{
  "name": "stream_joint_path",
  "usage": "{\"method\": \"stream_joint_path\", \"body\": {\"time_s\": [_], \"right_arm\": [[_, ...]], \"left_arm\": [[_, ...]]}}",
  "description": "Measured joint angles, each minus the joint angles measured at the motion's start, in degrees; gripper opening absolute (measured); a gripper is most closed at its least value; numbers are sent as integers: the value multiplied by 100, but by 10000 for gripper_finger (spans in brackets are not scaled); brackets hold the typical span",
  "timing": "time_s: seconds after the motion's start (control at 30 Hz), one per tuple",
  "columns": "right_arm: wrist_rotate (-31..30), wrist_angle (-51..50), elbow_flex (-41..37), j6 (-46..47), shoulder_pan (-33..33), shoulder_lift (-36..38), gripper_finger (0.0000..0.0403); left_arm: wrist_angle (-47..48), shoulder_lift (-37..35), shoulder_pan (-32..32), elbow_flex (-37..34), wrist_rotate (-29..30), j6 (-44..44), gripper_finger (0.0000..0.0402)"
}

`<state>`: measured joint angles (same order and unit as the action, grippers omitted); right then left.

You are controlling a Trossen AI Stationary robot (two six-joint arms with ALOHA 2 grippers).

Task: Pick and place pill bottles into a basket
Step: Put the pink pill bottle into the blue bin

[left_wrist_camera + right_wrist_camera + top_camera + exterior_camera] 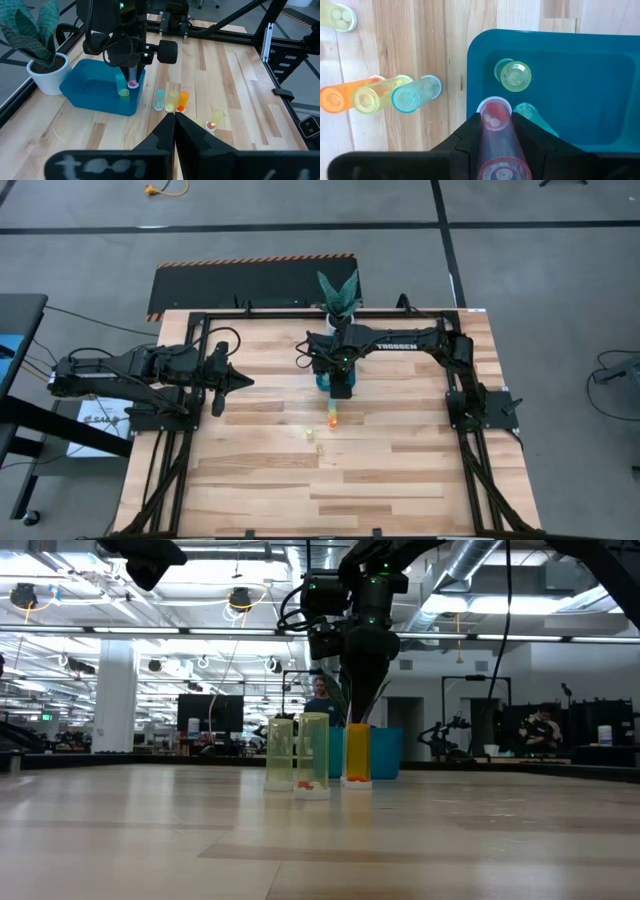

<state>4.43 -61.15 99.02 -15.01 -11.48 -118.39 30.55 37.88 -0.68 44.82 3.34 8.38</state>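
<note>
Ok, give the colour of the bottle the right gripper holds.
Pink bottle, clearest in the right wrist view.

In the high view the right end effector [341, 388] covers most of the basket [322, 382] under it. The bottles [312, 434] just past it are too small to count.

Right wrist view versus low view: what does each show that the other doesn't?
Only the right wrist view shows the pink bottle clamped in the right gripper over the basket, with a green bottle inside. Only the low view shows the room behind, with a person in it. Both show the orange bottle and other bottles waiting on the table.
</note>
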Motion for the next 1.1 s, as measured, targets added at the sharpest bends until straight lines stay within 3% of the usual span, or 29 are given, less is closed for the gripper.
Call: {"method": "stream_joint_path", "body": {"time_s": [1.1], "right_arm": [[23,-28,0,-150,-51,-575,88]], "left_arm": [[-2,-1,-1,-2,-55,-3,0]]}}
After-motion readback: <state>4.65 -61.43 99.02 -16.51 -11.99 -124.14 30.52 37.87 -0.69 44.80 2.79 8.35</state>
